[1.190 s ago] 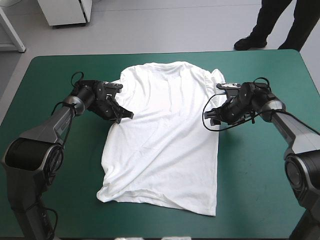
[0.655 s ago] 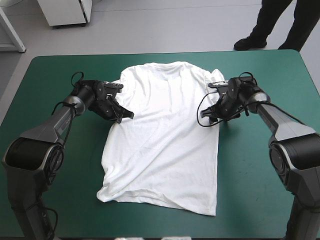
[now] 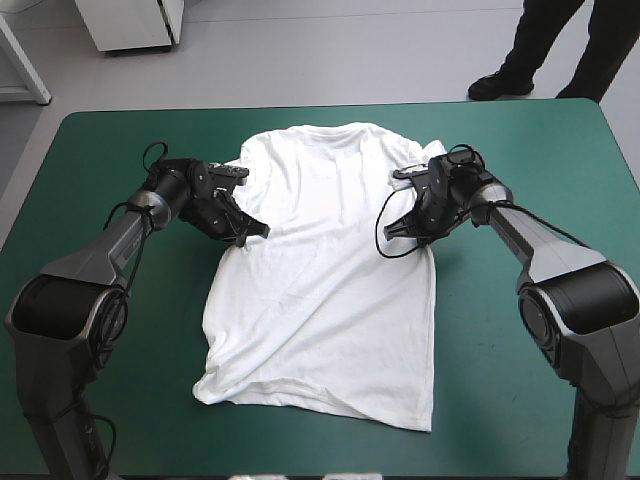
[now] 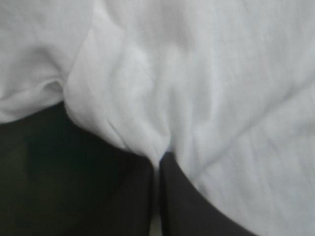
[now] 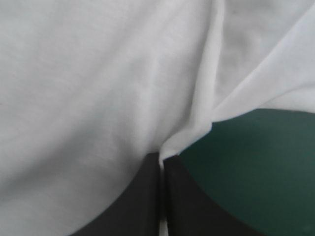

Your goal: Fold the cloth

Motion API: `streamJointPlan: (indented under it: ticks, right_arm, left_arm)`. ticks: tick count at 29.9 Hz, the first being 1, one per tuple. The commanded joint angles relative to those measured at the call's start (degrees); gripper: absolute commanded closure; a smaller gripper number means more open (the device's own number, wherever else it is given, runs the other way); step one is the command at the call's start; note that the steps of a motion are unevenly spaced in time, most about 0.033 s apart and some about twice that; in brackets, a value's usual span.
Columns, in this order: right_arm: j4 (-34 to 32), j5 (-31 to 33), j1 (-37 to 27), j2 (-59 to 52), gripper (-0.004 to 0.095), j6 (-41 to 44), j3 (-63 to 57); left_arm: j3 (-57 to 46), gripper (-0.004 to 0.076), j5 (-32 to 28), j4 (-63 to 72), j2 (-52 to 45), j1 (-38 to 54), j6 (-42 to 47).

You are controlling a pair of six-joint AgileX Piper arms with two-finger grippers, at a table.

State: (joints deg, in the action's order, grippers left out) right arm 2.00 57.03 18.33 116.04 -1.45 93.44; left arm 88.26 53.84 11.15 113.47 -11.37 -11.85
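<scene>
The white T-shirt (image 3: 325, 270) lies spread flat on the teal-green table, collar toward the far edge. My left gripper (image 3: 252, 230) is at its left side just below the sleeve. In the left wrist view the black fingers (image 4: 182, 196) are shut on a pinched fold of the T-shirt (image 4: 197, 73). My right gripper (image 3: 405, 225) is at the shirt's right side below the other sleeve. There the black fingers (image 5: 187, 201) meet on a raised edge of the T-shirt (image 5: 98, 88), with the teal-green cover (image 5: 256, 147) beside it.
Bare teal-green cover (image 3: 540, 330) runs wide on both sides of the shirt and along the near edge. The shirt's hem (image 3: 310, 400) lies close to the near edge.
My right gripper has moved left onto the shirt's right side and shut on the cloth there. The left gripper has stayed where it was, holding the cloth.
</scene>
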Motion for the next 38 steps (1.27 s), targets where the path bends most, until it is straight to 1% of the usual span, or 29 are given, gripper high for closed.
streamJointPlan:
  ticks: [1, 3, 7, 14, 18, 23, 28, 32, 34, 38]
  right_arm:
    - [-0.2, 1.3, 0.8, -2.6, 0.0921, 0.4, 5.0]
    - [-1.6, 2.8, 0.8, -3.7, 0.0921, 1.5, 7.6]
    - [-1.6, 5.0, -0.5, -6.7, 0.0921, 1.5, 11.8]
    - [-2.0, 7.2, -3.3, -14.4, 0.0921, 1.5, 13.4]
    - [-4.4, 7.9, -3.9, -19.2, 0.0921, 1.5, 14.3]
    - [-4.5, 7.0, -3.9, -25.0, 0.0921, 1.5, 14.3]
    - [-4.1, 4.3, -3.9, -29.3, 0.0921, 1.5, 14.3]
    - [-4.1, 2.4, -3.9, -31.4, 0.0921, 1.8, 15.6]
    - [-4.1, 1.6, -3.9, -31.6, 0.0921, 2.0, 17.4]
    - [-4.1, -2.1, -3.9, -31.0, 0.0921, 2.0, 21.5]
  left_arm:
    - [2.8, 0.0734, 1.2, 1.2, -5.3, -0.4, 0.1]
    - [3.5, 0.0734, 1.9, 0.2, -6.8, -0.4, 0.1]
    - [4.5, 0.0734, 1.9, -0.7, -11.0, -0.4, 0.1]
    - [5.8, 0.0734, 2.4, -3.0, -19.1, -0.4, 0.1]
    - [7.7, 0.0734, 2.9, -3.0, -24.1, -0.4, 0.1]
    - [11.3, 0.0734, 5.0, -1.9, -28.5, -0.4, -0.1]
    - [15.1, 0.0734, 5.4, 1.2, -32.3, -0.4, -1.1]
    - [19.5, 0.0734, 4.9, 4.5, -33.2, -0.4, -2.7]
    - [21.3, 0.0734, 3.7, 5.9, -33.2, -0.4, -2.8]
    - [22.3, 0.0734, -3.3, 5.8, -33.0, -0.4, -2.9]
